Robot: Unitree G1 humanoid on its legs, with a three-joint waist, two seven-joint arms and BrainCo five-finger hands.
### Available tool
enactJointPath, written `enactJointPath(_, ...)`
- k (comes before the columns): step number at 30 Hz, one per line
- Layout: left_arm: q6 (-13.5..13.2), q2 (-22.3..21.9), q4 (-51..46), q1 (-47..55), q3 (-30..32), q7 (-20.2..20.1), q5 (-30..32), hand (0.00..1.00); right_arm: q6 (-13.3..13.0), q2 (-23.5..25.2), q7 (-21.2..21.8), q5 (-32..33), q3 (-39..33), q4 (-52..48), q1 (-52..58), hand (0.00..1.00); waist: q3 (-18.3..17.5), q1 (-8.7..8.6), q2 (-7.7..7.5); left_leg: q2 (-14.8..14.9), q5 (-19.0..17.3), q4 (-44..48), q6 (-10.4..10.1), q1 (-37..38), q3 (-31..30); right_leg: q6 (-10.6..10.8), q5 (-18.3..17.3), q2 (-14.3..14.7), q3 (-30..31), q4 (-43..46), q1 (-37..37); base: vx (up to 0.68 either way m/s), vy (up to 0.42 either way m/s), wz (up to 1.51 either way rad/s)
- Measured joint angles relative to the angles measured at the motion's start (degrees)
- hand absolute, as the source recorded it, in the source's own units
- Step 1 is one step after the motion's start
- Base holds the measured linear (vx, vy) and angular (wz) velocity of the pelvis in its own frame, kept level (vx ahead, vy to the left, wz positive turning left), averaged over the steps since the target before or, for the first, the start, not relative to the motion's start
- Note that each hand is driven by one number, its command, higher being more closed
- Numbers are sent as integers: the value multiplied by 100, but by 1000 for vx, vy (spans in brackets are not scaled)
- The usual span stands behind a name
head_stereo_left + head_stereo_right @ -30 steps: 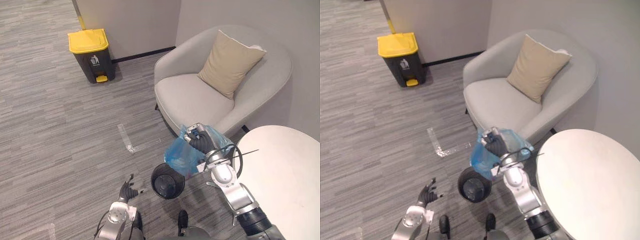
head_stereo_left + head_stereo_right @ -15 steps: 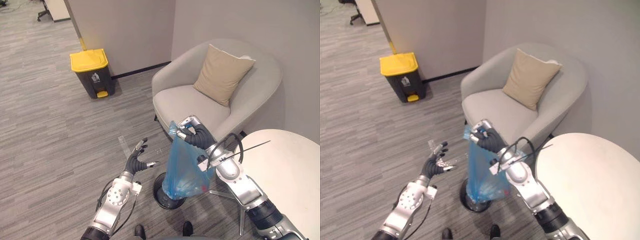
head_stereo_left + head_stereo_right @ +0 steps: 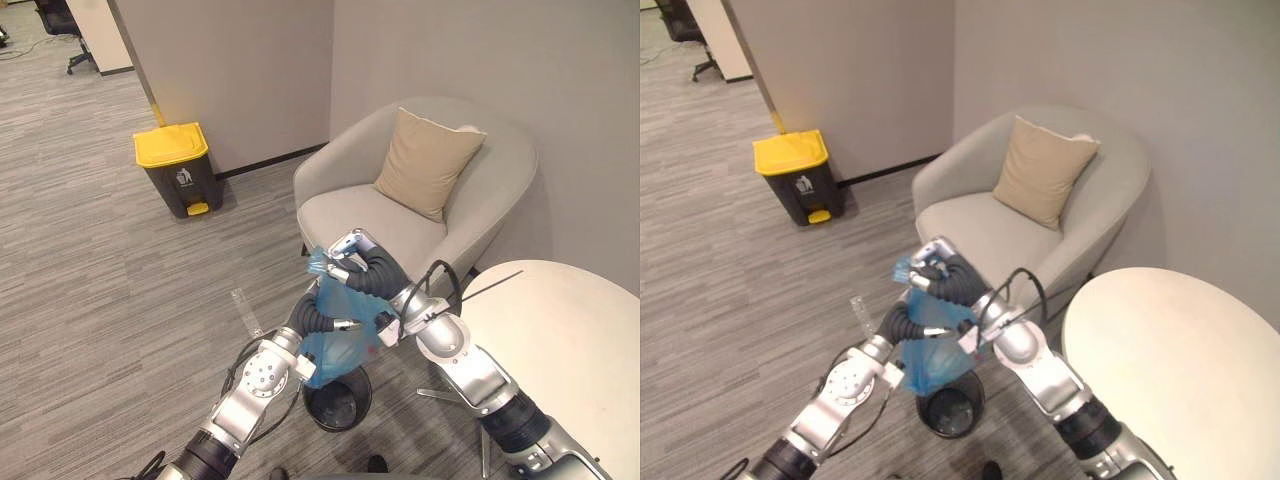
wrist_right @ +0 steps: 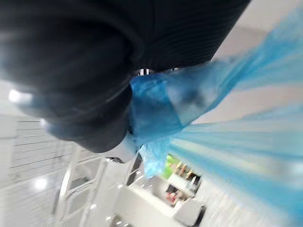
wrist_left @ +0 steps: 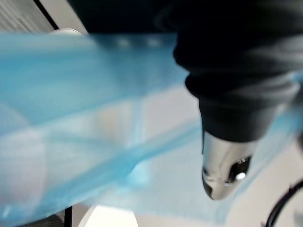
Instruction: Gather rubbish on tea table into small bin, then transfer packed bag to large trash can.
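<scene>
Right robot hand (image 3: 367, 272) is clenched round the gathered neck of the blue bag (image 3: 335, 350). The bag hangs straight down from that fist, long axis upright, directly over the bin (image 3: 362, 398). Its bottom sits just above the bin's rim, and I cannot tell whether it has fully cleared. Left robot hand (image 3: 312, 320) lies against the bag's side, above the bin and lower than the fist; whether its fingers pinch the plastic or merely steady it cannot be made out. The yellow-lidded can (image 3: 178, 168) stands well apart from the bin, far off on the robot's left by the wall. The carry therefore probably runs leftward across open floor, with the left arm on the nearer side. The table (image 3: 570, 340) lies on the bin's opposite, right side.
</scene>
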Motion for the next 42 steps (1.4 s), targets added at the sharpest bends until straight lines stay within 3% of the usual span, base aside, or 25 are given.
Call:
enactJointPath(3,-29,-126,295,-207,22,68,158,0,39,245,39,138,154,32,-71,100,-9,22,-11,0,5,-1,1,41,24,-1,0,1,28,23,11,-11,-1,-3)
enactJointPath(12,47,-346,1090,-268,53,316,515,0,276,378,81,183,421,38,-425,100,-84,11,-126,62,35,-1,-37,29,46,-44,31,56,82,-18,-7,-4,-3,-1)
enactJointPath(13,69,-374,1157,-264,51,316,529,100,280,382,81,215,444,38,-468,100,-84,13,-126,65,36,-1,-38,29,51,-48,33,59,90,-20,-12,-9,-12,-7)
enactJointPath(19,294,-491,1720,-210,-96,296,642,100,269,707,71,439,549,35,-793,100,-87,-11,-158,82,41,2,-44,-52,102,-62,137,85,162,-127,-76,-6,-6,-6)
enactJointPath(36,331,-604,1769,141,146,395,422,100,186,910,139,315,485,529,204,100,-74,-87,-244,88,49,-2,-43,-51,-23,-24,94,56,56,-107,-24,1,-2,3)
enactJointPath(37,331,-606,1681,197,207,401,387,100,186,901,134,200,471,532,287,0,-77,-100,-257,92,49,-2,-43,-51,-39,-5,76,49,42,-108,-15,6,-7,10)
enactJointPath(42,327,-603,1391,257,436,422,276,100,172,828,65,-598,262,779,545,0,-53,-97,-382,74,51,-3,-40,-63,-120,29,42,18,-34,-108,18,8,-1,8)
